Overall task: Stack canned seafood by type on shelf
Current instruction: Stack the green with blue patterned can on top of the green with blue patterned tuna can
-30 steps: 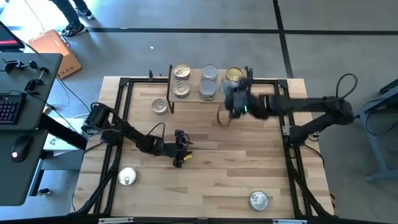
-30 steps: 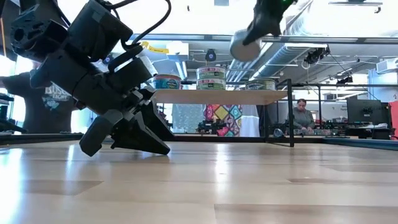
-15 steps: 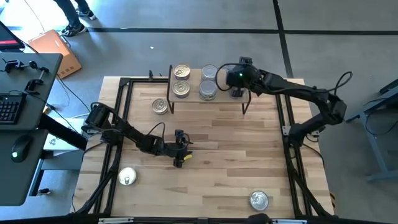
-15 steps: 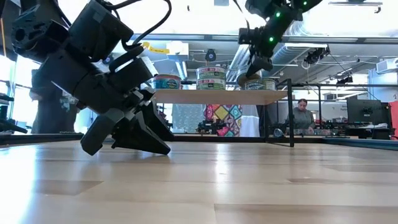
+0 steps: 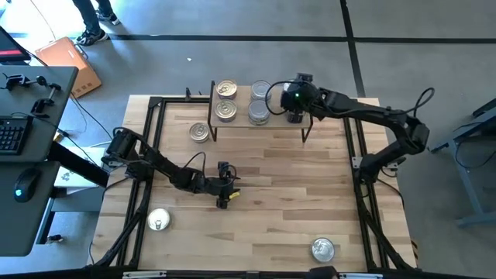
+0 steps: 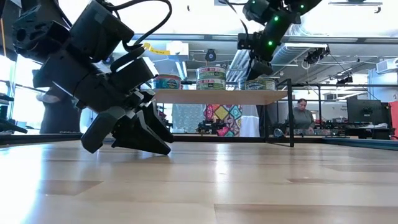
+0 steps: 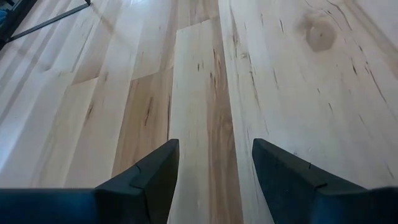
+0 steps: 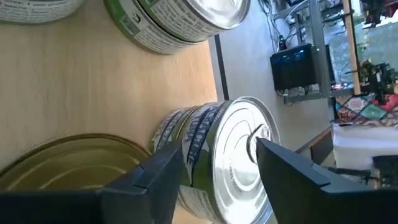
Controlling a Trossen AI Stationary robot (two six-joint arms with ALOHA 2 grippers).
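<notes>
The shelf (image 5: 240, 116) is a small rack with a pale wood top and thin black metal legs, near the top middle of the high view. Short round shiny tins sit on it: two gold ones (image 5: 225, 101) at its left end and a stack (image 5: 260, 105) in the middle. More tins lie on the big wooden table (image 5: 271, 209): one (image 5: 200, 132) just left of the shelf, one (image 5: 158, 221) at the lower left, one (image 5: 322, 249) at the lower right.

The right gripper (image 5: 293, 99) is over the shelf's right end. Its fingers are spread on both sides of a silver tin with a pull tab (image 8: 233, 162), beside a gold lid (image 8: 68, 165); I cannot tell if they squeeze it.

The left gripper (image 5: 224, 195) rests low on the table, fingers apart and holding nothing.
</notes>
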